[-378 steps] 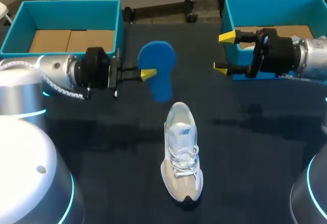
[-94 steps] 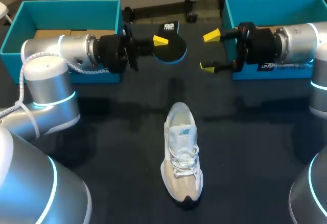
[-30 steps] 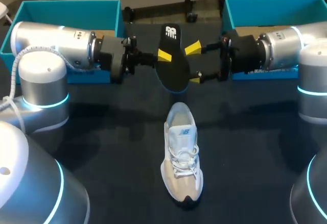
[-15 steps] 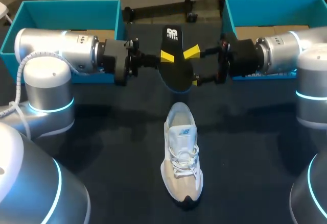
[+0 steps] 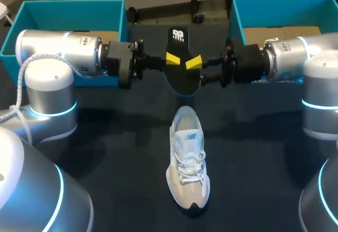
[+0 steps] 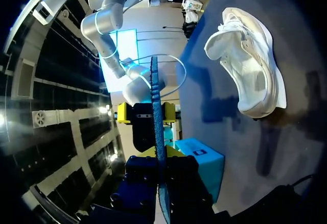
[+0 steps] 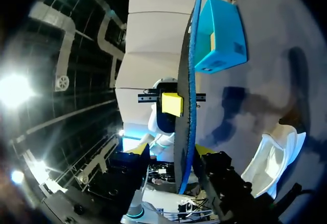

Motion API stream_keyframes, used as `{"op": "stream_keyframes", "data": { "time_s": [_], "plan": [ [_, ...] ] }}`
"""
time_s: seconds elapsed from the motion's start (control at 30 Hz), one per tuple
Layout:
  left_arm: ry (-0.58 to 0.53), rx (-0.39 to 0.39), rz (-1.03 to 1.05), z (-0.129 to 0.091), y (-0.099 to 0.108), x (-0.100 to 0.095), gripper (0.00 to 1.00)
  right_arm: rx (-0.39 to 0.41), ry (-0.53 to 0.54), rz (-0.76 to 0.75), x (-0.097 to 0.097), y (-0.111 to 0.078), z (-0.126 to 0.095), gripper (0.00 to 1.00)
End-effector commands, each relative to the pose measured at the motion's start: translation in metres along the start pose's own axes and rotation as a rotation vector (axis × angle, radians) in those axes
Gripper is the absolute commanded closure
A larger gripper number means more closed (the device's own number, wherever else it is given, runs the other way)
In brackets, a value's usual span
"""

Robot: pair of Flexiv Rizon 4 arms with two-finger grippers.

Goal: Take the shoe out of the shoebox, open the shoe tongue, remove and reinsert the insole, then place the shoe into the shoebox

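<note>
**Insole position.** The insole (image 5: 180, 74) is off the worktop (image 5: 121, 152), suspended between the two arms above the gap that separates the two blue shoeboxes. Its dark upper face is turned toward the head camera. Both wrist views show it edge-on.

**Left pincer.** The left pincer (image 5: 172, 58) is clamped on one long edge of the insole. One yellow tip lies on the dark face. The opposing finger is hidden behind the insole. This grip carries the part.

**Right pincer.** The right pincer (image 5: 196, 69) comes in from the opposite side and straddles the other long edge. The right wrist view shows clearance between the insole and at least one of its fingers. It is therefore judged parted and holding nothing.

**Reason for the arrangement.** Holding the insole in free air exposes both faces, so a second pincer can take an edge. The step in hand appears to be a transfer from left to right ahead of reinsertion.

**Shoe.** The shoe (image 5: 187, 160) stands upright on the worktop, well apart from both pincers, heel opening toward the insole and toe toward the robot. This leaves the opening free to receive the insole.

**Shoeboxes.** The left shoebox (image 5: 74, 15) and the right shoebox (image 5: 285, 10) sit at the far corners. The visible part of each holds a cardboard liner
</note>
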State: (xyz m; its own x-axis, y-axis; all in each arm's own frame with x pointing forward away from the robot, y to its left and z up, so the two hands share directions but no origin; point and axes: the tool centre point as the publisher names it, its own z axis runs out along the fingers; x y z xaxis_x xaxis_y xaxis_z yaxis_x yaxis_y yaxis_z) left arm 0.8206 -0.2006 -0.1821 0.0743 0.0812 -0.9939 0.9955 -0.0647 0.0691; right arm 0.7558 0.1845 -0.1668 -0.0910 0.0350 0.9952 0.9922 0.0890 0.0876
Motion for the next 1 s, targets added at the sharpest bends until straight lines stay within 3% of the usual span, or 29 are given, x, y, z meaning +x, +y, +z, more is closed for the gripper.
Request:
{"op": "stream_keyframes", "data": {
  "time_s": [0.03,0.53,0.8,1.0],
  "plan": [
    [0.000,0.000,0.001,0.001,0.000,0.000,1.00,-0.017,-0.006,-0.005,-0.001,-0.003,0.003,0.56],
    [0.000,0.000,0.001,0.001,0.000,0.000,1.00,-0.062,0.000,0.015,-0.007,0.009,0.001,0.62],
    [0.000,0.000,0.001,0.001,0.000,0.000,1.00,-0.056,0.005,0.021,-0.006,0.010,0.004,0.76],
    [0.000,0.000,0.001,0.001,0.000,0.000,1.00,-0.062,0.012,0.036,-0.008,0.012,0.006,0.77]
  ]
}}
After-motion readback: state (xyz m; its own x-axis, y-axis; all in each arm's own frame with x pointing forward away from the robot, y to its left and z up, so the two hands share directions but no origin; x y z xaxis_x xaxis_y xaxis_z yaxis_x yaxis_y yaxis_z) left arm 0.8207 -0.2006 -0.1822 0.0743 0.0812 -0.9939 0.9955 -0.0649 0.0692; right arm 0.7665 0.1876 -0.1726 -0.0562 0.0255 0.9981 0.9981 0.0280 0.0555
